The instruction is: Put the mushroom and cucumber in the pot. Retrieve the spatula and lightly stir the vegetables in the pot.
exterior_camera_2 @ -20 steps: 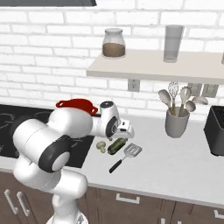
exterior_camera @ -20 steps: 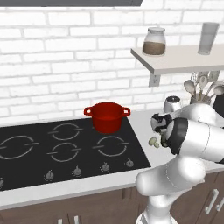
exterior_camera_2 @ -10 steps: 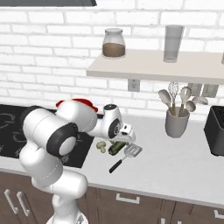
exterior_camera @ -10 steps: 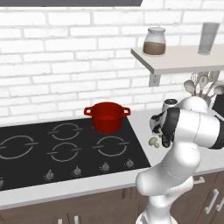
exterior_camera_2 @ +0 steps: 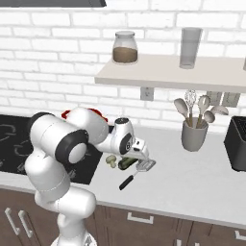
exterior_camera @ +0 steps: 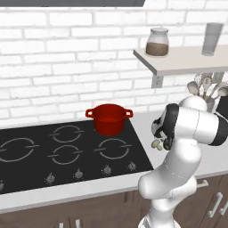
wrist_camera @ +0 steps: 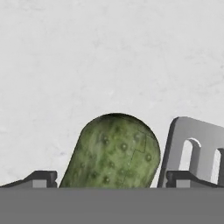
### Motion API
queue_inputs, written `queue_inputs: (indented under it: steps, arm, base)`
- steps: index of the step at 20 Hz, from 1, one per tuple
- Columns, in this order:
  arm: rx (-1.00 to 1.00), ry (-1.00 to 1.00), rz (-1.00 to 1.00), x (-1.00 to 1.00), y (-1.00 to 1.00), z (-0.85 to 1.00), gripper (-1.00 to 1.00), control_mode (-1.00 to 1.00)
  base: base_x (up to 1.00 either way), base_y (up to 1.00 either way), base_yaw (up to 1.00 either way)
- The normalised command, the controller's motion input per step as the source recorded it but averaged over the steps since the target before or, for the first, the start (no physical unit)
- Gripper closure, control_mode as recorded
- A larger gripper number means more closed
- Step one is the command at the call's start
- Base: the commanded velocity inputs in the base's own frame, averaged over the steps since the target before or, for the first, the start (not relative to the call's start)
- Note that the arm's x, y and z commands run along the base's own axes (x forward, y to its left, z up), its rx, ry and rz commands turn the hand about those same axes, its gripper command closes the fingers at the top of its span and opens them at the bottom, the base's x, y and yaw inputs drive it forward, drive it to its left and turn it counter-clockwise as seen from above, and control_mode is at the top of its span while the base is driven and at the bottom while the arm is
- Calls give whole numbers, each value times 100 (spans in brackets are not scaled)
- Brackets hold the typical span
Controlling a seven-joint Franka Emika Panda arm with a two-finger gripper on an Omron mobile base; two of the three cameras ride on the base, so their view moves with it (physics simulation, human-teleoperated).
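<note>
we note the arm folded low over the counter [exterior_camera_2: 192, 182], elbow raised, forearm reaching down and to the right of the cooktop [exterior_camera: 67, 151], hand tipped toward the counter surface. the gripper [exterior_camera_2: 139, 159] sits right over the cucumber [exterior_camera_2: 127, 163], which lies on the counter just off the cooktop's right edge. in the hand view the cucumber [wrist_camera: 114, 153] fills the space between the two dark fingertips [wrist_camera: 41, 178], one tip on each side of it; the jaws stand apart around it, and we cannot tell whether they touch its skin. the spatula [exterior_camera_2: 136, 172] lies on the counter touching or just beside the cucumber, its slotted grey blade [wrist_camera: 194, 153] close on the cucumber's far side from the cooktop, black handle pointing toward the counter's front edge. the mushroom [exterior_camera_2: 111, 160] rests just beside the cucumber, on its cooktop side. the red pot [exterior_camera: 109, 118] stands at the cooktop's back right corner, well apart from the cucumber. a grey utensil cup [exterior_camera_2: 194, 136] stands further along the counter, beyond the spatula.
</note>
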Motion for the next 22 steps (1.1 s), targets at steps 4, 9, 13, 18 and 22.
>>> queue_inputs:
  steps: [4,9,13,18,22]
  arm:
    - [0,-7,0,-11,0,1,100,-100]
    - [1,-8,0,-20,0,21,100,-100]
    - [3,-14,0,-32,7,69,100,-100]
    - [1,-21,0,-29,47,99,100,-100]
    - [0,-14,1,-5,69,100,100,-100]
  base:
    - [0,0,0]
    - [0,0,0]
    - [0,0,0]
    - [0,0,0]
    - [0,0,0]
